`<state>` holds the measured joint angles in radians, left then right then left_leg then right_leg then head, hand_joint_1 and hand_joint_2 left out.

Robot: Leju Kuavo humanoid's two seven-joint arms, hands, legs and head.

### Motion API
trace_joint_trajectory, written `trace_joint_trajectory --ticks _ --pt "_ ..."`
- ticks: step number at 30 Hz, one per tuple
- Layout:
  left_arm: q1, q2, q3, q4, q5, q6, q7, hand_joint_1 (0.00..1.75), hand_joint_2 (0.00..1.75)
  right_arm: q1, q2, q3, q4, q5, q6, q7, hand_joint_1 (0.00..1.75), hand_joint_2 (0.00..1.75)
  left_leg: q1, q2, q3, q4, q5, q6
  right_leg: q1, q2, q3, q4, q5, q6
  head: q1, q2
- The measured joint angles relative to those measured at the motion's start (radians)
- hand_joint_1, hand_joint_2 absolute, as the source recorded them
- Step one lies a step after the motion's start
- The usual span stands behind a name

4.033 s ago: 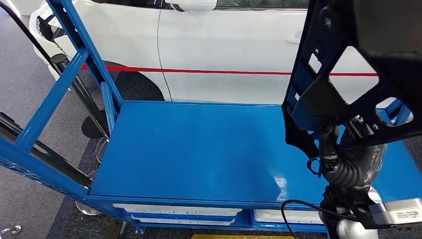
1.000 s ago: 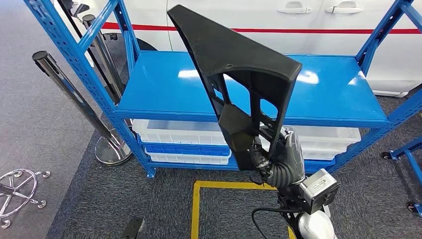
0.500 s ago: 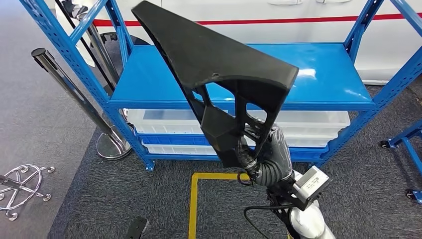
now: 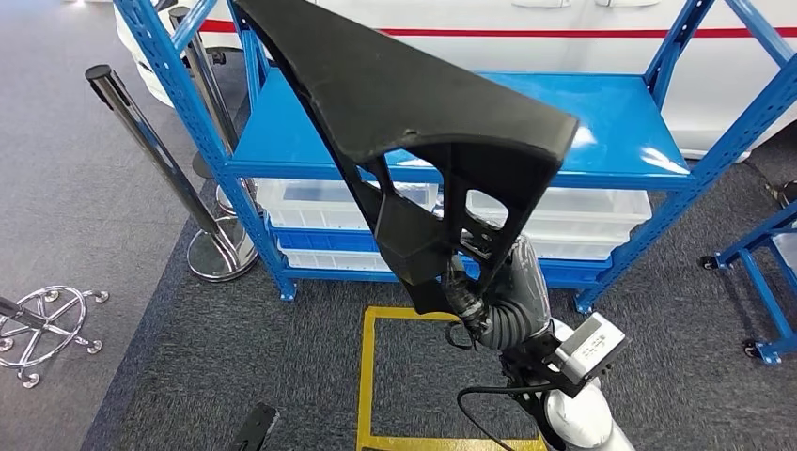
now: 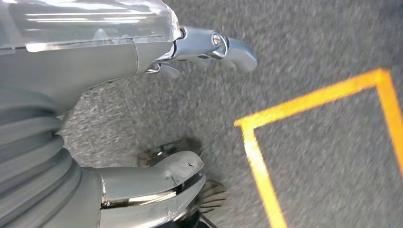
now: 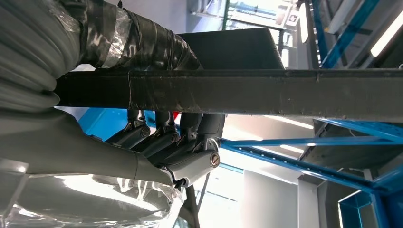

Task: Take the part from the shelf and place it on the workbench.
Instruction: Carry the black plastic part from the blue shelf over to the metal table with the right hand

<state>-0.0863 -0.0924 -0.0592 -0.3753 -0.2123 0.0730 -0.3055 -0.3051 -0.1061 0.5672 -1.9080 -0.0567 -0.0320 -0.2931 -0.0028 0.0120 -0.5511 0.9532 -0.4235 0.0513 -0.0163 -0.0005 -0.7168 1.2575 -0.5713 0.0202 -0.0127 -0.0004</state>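
- Right hand point(image 4: 503, 282) raised in front of the body, gripping the lower narrow end of a large black part point(image 4: 414, 113).
- In the right wrist view, dark fingers point(image 6: 190, 135) curled together around a flat bar of the part point(image 6: 266, 92), thumb on the opposite side, pinching the bar between them.
- Black part a big triangular plastic frame with cut-out openings, held upright and tilted, its wide top edge spreading to the left and far, high above the floor.
- Part in the air, clear of the shelf point(image 4: 611, 132), touching nothing but the hand.
- Blue metal shelf just beyond the part, its top board bare and shiny; white trays point(image 4: 601, 211) on the lower level.
- White car point(image 4: 601, 23) with a red stripe on the far side of the shelf.
- Chrome post point(image 4: 155, 150) with a round base to the left of the shelf, on grey carpet.
- Yellow taped line point(image 4: 368, 376) on the carpet, near, below the held part.
- Left hand point(image 5: 123, 118) hanging over the grey carpet beside the yellow line, holding nothing, thumb and fingers point(image 5: 218, 45) apart.
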Motion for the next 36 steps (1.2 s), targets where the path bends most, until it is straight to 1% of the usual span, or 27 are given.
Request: trace_joint_trajectory --ticks 2,3,4,6,7,9,10,12,14,15,16,17,18,19,21,22,24,25,26,27,29,30,31,32,33,34,36 --pt "-0.003 0.0 -0.009 -0.002 -0.004 -0.003 0.002 0.0 1.75 0.011 0.0 0.0 -0.001 0.025 -0.011 0.002 1.75 1.75 0.003 0.002 -0.041 0.022 0.014 -0.006 -0.003 0.0 0.03 0.025 0.037 0.008 0.0 0.0" --pt "-0.005 0.0 -0.013 -0.003 -0.005 -0.004 0.003 0.0 1.75 0.017 0.0 0.0 -0.001 0.036 -0.016 0.002 1.75 1.75 0.005 0.002 -0.061 0.036 0.019 -0.011 -0.006 -0.001 0.069 -0.013 0.065 0.011 0.0 0.0" --pt "-0.006 0.001 -0.017 -0.005 -0.005 -0.006 0.004 0.0 1.75 0.023 0.0 0.001 -0.001 0.046 -0.021 0.002 1.75 1.75 0.006 0.002 -0.08 0.051 0.023 -0.016 -0.008 -0.001 0.115 -0.071 0.068 0.013 0.0 0.0" --pt "-0.009 0.003 -0.023 -0.009 -0.005 -0.009 0.004 0.0 1.75 0.035 0.0 0.002 -0.002 0.059 -0.03 0.001 1.75 1.75 0.004 0.001 -0.106 0.076 0.032 -0.027 -0.005 0.0 0.183 -0.177 0.044 0.006 -0.001 0.0" --pt "-0.01 0.005 -0.025 -0.011 -0.006 -0.01 0.004 0.0 1.75 0.041 0.0 0.003 -0.003 0.062 -0.033 0.001 1.75 1.75 0.003 0.0 -0.113 0.081 0.038 -0.032 -0.002 0.002 0.194 -0.201 0.029 0.0 -0.001 0.0" --pt "-0.01 0.007 -0.027 -0.012 -0.006 -0.011 0.004 0.0 1.75 0.05 0.001 0.004 -0.004 0.066 -0.037 0.0 1.75 1.75 0.004 -0.001 -0.118 0.085 0.048 -0.043 -0.001 0.002 0.186 -0.205 0.038 -0.02 -0.002 0.0" --pt "-0.01 0.009 -0.027 -0.012 -0.006 -0.011 0.004 0.0 1.75 0.052 0.001 0.004 -0.004 0.067 -0.039 0.0 1.75 1.75 0.007 -0.002 -0.123 0.092 0.035 -0.05 -0.001 0.0 0.177 -0.205 0.048 -0.031 -0.002 0.0" --pt "-0.009 0.011 -0.028 -0.012 -0.006 -0.012 0.005 0.0 1.75 0.055 0.002 0.005 -0.005 0.068 -0.04 0.0 1.75 1.75 0.012 -0.004 -0.145 0.154 -0.045 -0.063 -0.004 -0.004 0.152 -0.208 0.073 -0.049 -0.002 0.0" --pt "-0.01 0.011 -0.028 -0.012 -0.006 -0.013 0.005 0.0 1.75 0.058 0.003 0.005 -0.006 0.07 -0.041 0.0 1.75 1.75 0.015 -0.005 -0.172 0.274 -0.145 -0.073 -0.004 -0.004 0.118 -0.207 0.101 -0.054 -0.002 0.0" --pt "-0.01 0.011 -0.028 -0.012 -0.006 -0.013 0.005 0.0 1.75 0.06 0.004 0.005 -0.006 0.072 -0.042 0.0 1.75 1.75 0.016 -0.005 -0.176 0.329 -0.167 -0.076 -0.003 -0.004 0.099 -0.206 0.116 -0.054 -0.002 0.0" --pt "-0.011 0.011 -0.029 -0.012 -0.007 -0.013 0.006 0.0 1.75 0.063 0.004 0.005 -0.006 0.074 -0.043 0.001 1.75 1.75 0.016 -0.005 -0.168 0.361 -0.164 -0.076 -0.003 -0.004 0.08 -0.205 0.129 -0.053 -0.002 0.0" --pt "-0.011 0.011 -0.029 -0.012 -0.007 -0.014 0.006 0.0 1.75 0.066 0.004 0.005 -0.006 0.077 -0.045 0.001 1.75 1.75 0.016 -0.005 -0.142 0.359 -0.141 -0.075 -0.003 -0.004 0.063 -0.204 0.143 -0.052 -0.002 0.0" --pt "-0.012 0.011 -0.029 -0.012 -0.007 -0.016 0.007 0.0 1.75 0.069 0.004 0.005 -0.006 0.079 -0.047 0.002 1.75 1.75 0.015 -0.006 -0.1 0.323 -0.112 -0.07 -0.003 -0.004 0.047 -0.204 0.156 -0.049 -0.002 0.0" --pt "-0.014 0.012 -0.029 -0.012 -0.007 -0.017 0.007 0.0 1.75 0.072 0.004 0.005 -0.006 0.081 -0.049 0.002 1.75 1.75 0.014 -0.007 -0.044 0.259 -0.096 -0.063 -0.003 -0.004 0.034 -0.204 0.168 -0.047 -0.002 0.0" --pt "-0.019 0.014 -0.03 -0.013 -0.008 -0.02 0.008 0.0 1.75 0.077 0.005 0.005 -0.008 0.086 -0.054 0.002 1.75 1.75 0.007 -0.011 0.068 0.103 -0.109 -0.049 -0.002 -0.005 0.02 -0.207 0.192 -0.039 -0.002 0.0" --pt "-0.022 0.015 -0.031 -0.013 -0.008 -0.021 0.008 0.0 1.75 0.079 0.005 0.005 -0.009 0.088 -0.057 0.003 1.75 1.75 0.004 -0.013 0.098 0.053 -0.12 -0.044 -0.003 -0.007 0.018 -0.213 0.204 -0.033 -0.002 0.0" --pt "-0.024 0.015 -0.033 -0.014 -0.008 -0.023 0.009 0.0 1.75 0.087 0.006 0.005 -0.01 0.092 -0.061 0.004 1.75 1.75 0.0 -0.013 0.104 0.019 -0.111 -0.037 -0.005 -0.008 0.018 -0.232 0.23 -0.02 -0.002 0.0" --pt "-0.023 0.015 -0.035 -0.014 -0.009 -0.023 0.009 0.0 1.75 0.093 0.006 0.005 -0.011 0.095 -0.062 0.005 1.75 1.75 0.001 -0.01 0.097 0.011 -0.093 -0.032 -0.006 -0.007 0.015 -0.238 0.229 -0.014 -0.001 0.0" --pt "-0.023 0.014 -0.038 -0.014 -0.008 -0.023 0.008 0.0 1.75 0.1 0.007 0.005 -0.012 0.099 -0.063 0.007 1.75 1.75 0.003 -0.007 0.087 0.002 -0.075 -0.025 -0.006 -0.005 0.007 -0.229 0.205 -0.011 -0.001 0.0" --pt "-0.023 0.014 -0.04 -0.014 -0.008 -0.024 0.008 0.0 1.75 0.106 0.006 0.006 -0.014 0.104 -0.063 0.008 1.75 1.75 0.006 -0.004 0.074 -0.004 -0.055 -0.019 -0.006 -0.003 -0.005 -0.199 0.159 -0.008 0.0 0.0" --pt "-0.023 0.012 -0.044 -0.014 -0.007 -0.025 0.007 0.0 1.75 0.112 0.006 0.007 -0.015 0.109 -0.062 0.013 1.75 1.75 0.005 0.0 0.037 -0.002 -0.025 -0.01 -0.006 -0.001 -0.032 -0.08 0.047 -0.004 0.0 0.0" --pt "-0.023 0.012 -0.046 -0.014 -0.007 -0.025 0.007 0.0 1.75 0.113 0.005 0.007 -0.015 0.11 -0.061 0.016 1.75 1.75 0.004 0.0 0.016 0.002 -0.012 -0.009 -0.006 -0.001 -0.039 -0.015 0.018 -0.002 0.0 0.0" --pt "-0.023 0.011 -0.047 -0.014 -0.006 -0.025 0.007 0.0 1.75 0.113 0.004 0.007 -0.014 0.109 -0.058 0.019 1.75 1.75 0.004 0.001 -0.007 0.009 0.001 -0.01 -0.006 -0.001 -0.036 0.034 0.02 0.001 0.0 0.0" --pt "-0.023 0.011 -0.049 -0.014 -0.006 -0.026 0.007 0.0 1.75 0.113 0.002 0.007 -0.014 0.107 -0.054 0.021 1.75 1.75 0.004 0.002 -0.03 0.017 0.012 -0.012 -0.007 -0.001 -0.022 0.058 0.042 0.002 0.0 0.0" --pt "-0.023 0.01 -0.05 -0.014 -0.006 -0.026 0.007 0.0 1.75 0.112 0.0 0.007 -0.014 0.104 -0.049 0.024 1.75 1.75 0.004 0.003 -0.054 0.026 0.023 -0.015 -0.007 -0.002 0.009 0.049 0.072 0.003 0.0 0.0" --pt "-0.024 0.009 -0.05 -0.014 -0.006 -0.026 0.007 0.0 1.75 0.11 -0.002 0.007 -0.014 0.102 -0.042 0.025 1.75 1.75 0.005 0.003 -0.075 0.038 0.032 -0.019 -0.007 -0.002 0.057 0.007 0.09 0.003 0.0 0.0" --pt "-0.025 0.008 -0.051 -0.014 -0.005 -0.026 0.007 0.0 1.75 0.104 -0.004 0.007 -0.014 0.097 -0.027 0.029 1.75 1.75 0.003 0.002 -0.109 0.062 0.046 -0.029 -0.004 -0.002 0.171 -0.133 0.058 -0.003 0.0 0.0"
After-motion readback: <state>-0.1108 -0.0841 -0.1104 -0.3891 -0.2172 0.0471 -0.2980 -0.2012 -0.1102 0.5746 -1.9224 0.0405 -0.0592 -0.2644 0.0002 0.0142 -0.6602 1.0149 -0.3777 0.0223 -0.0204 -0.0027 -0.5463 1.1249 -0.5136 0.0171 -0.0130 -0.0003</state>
